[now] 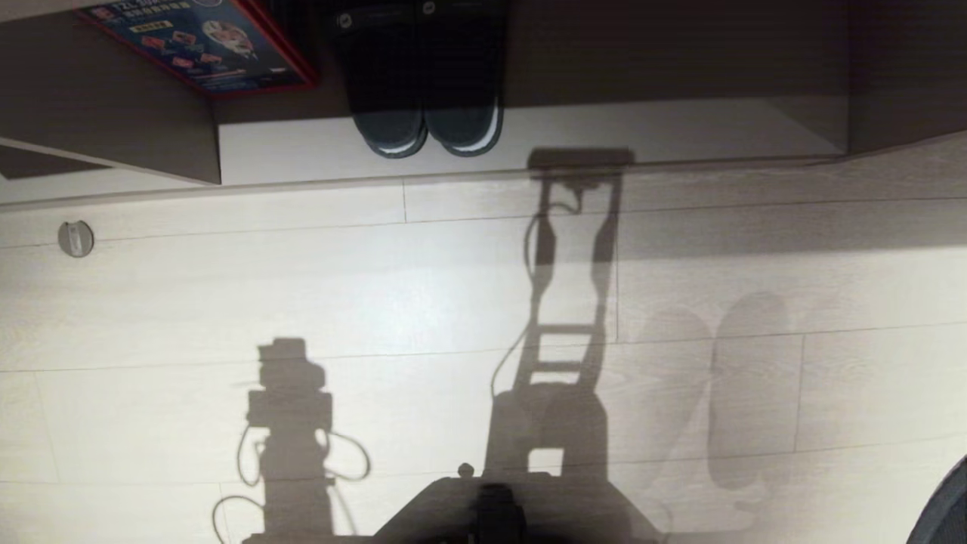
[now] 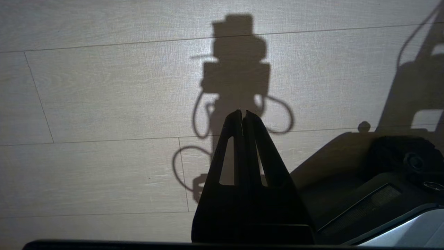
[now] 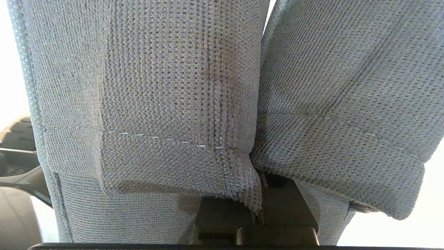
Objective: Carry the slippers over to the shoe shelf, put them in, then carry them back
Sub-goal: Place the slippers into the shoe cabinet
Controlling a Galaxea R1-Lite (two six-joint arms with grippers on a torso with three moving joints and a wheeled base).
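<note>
The two grey-blue knitted slippers [image 3: 180,90] fill the right wrist view, side by side, their inner band edges pinched together. My right gripper [image 3: 258,177] is shut on those edges, its dark fingers mostly covered by the fabric. In the head view only the edge of a slipper shows, at the bottom right corner, and no arm; their shadows fall on the floor. The shoe shelf [image 1: 642,125] runs along the far side of the head view, with a pale base board and a raised front lip. My left gripper [image 2: 242,113] hangs shut and empty over the pale plank floor.
A darker pair of slippers with pale rims [image 1: 423,98] stands in the shelf, next to a red-edged printed box [image 1: 204,38]. A vertical divider panel [image 1: 113,98] is at the left. A round floor stop [image 1: 75,238] and my base [image 1: 491,514] are on the floor.
</note>
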